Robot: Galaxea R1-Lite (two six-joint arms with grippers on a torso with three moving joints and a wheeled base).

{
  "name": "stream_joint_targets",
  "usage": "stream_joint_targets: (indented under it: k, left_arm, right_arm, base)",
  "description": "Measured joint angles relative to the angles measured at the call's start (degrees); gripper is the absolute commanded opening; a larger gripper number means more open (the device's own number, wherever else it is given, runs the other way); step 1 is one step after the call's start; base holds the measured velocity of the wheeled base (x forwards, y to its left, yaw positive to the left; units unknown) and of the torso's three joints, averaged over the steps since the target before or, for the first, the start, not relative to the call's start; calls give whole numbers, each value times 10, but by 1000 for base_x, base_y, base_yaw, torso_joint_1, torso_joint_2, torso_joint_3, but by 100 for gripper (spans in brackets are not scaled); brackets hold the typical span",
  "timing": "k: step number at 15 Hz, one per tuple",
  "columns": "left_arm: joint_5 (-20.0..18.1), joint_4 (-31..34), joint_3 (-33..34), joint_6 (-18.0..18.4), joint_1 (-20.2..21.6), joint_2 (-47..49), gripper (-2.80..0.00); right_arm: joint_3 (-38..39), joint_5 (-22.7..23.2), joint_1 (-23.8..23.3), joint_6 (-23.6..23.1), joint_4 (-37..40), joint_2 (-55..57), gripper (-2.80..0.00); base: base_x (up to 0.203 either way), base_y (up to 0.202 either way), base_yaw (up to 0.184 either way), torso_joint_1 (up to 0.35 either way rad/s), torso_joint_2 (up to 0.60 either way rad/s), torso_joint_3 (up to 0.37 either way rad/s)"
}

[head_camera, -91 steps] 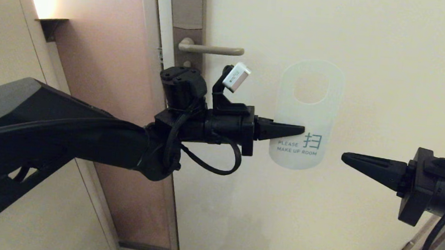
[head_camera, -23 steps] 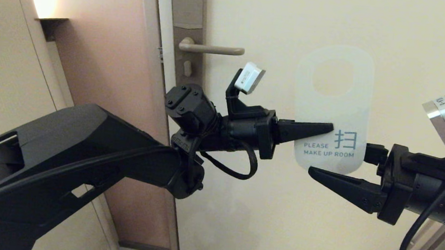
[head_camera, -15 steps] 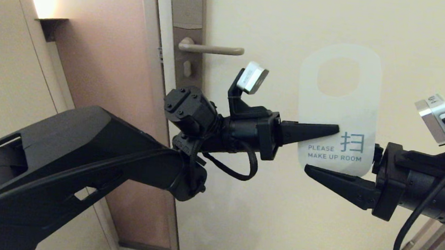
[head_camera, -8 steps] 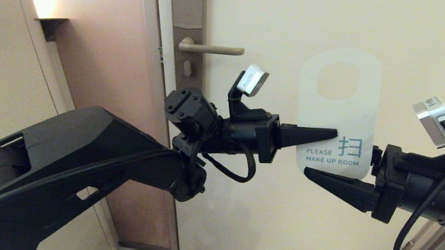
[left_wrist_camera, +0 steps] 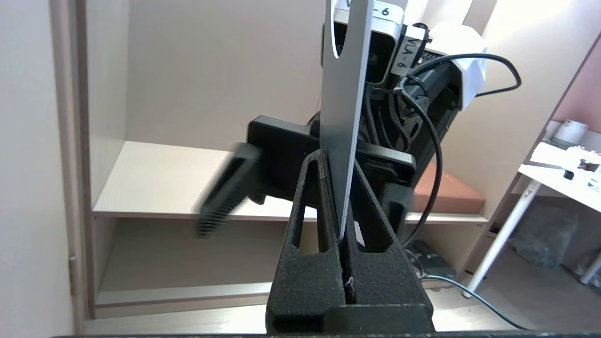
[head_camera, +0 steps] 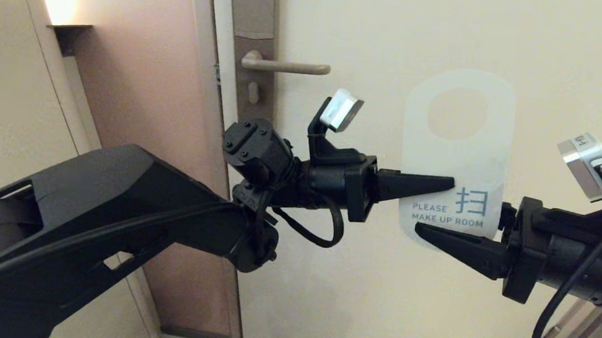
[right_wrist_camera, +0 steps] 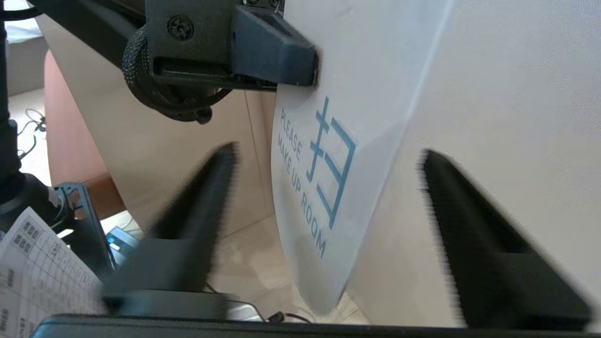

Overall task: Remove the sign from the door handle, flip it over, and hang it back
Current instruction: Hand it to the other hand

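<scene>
Two grippers at the sign (head_camera: 458, 149) edges

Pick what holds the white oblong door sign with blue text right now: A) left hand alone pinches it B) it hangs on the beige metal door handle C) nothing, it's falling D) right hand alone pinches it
A: the left hand is shut on the white oblong door sign, while the right hand straddles the sign's lower end with its fingers apart; the beige metal door handle is bare.
</scene>
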Motion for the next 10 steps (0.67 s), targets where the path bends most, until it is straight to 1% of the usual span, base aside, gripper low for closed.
stream_joint_targets:
  k: [10]
  left_arm:
    - [-2,0,12,1,-3,-4,-280]
  right_arm:
    - [5,1,0,-1,0,-1,-280]
  base:
    - [0,0,0,0,0,0]
